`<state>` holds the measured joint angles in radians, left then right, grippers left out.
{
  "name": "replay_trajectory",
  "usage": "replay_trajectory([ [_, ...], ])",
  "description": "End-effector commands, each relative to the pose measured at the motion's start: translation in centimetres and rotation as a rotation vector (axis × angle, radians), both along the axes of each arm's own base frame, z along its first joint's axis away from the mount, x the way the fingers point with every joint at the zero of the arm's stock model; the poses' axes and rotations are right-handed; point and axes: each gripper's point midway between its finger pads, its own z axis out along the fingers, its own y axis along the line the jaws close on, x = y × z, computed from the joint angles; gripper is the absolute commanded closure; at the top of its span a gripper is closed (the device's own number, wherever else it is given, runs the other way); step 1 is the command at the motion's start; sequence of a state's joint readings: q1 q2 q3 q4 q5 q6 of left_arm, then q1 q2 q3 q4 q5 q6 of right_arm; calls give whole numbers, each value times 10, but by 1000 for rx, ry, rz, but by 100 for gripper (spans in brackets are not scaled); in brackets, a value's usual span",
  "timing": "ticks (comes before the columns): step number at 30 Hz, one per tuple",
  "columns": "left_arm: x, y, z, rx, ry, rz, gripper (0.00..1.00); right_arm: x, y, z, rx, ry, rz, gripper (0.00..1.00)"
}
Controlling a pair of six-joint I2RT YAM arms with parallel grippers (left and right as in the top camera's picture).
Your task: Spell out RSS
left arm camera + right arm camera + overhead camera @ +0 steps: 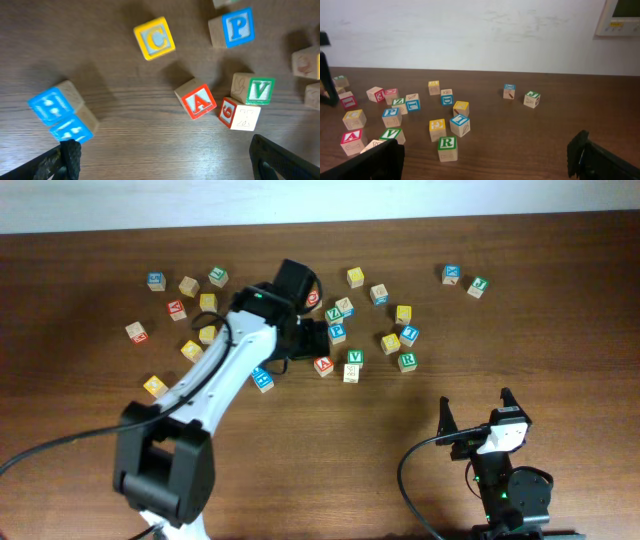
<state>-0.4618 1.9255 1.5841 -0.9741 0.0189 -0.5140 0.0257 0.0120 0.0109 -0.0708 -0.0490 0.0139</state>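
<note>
The green R block (407,362) stands at the right edge of the middle cluster and shows in the right wrist view (447,148). I cannot make out any S block. My left gripper (303,345) is open and empty above the table (162,162). In its view lie a red A block (199,102), a green V block (257,90), a yellow C block (155,38), a blue P block (235,27) and two blue blocks (60,116) with blurred letters. My right gripper (477,416) is open and empty (485,160) at the front right.
Several letter blocks lie scattered over the back half of the brown table (90,400), with a group at the far left (188,286) and two at the back right (464,280). A wall stands behind the table.
</note>
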Motion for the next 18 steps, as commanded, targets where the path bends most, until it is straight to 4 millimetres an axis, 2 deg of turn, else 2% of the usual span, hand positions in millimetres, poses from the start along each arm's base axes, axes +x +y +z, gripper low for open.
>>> replay_trajectory([
  [1,-3,-20,-15,-6,24,-23,1,0,-2,-2,-6,2,-7,2],
  [5,-4,-23,-15,-13,27,-31,1,0,-2,-2,-6,2,-7,2],
  [7,-5,-23,-7,-17,16,-36,0,0,-2,-2,-6,2,-7,2],
  [9,0,-20,15,-38,-27,-30,1,0,-2,-2,-6,2,-7,2],
  [11,4,-11,51,-75,-102,-8,1,0,-2,-2,-6,2,-7,2],
  [13,5,12,86,-103,-168,39,1,0,-2,-2,-6,2,-7,2],
  [14,4,32,101,-106,-186,82,1,0,-2,-2,-6,2,-7,2],
  [15,1,64,116,-104,-199,154,1,0,-2,-2,-6,2,-7,2],
  [17,-2,110,127,-91,-203,264,1,0,-2,-2,-6,2,-7,2],
  [18,-4,142,130,-80,-195,347,1,0,-2,-2,-6,2,-7,2],
])
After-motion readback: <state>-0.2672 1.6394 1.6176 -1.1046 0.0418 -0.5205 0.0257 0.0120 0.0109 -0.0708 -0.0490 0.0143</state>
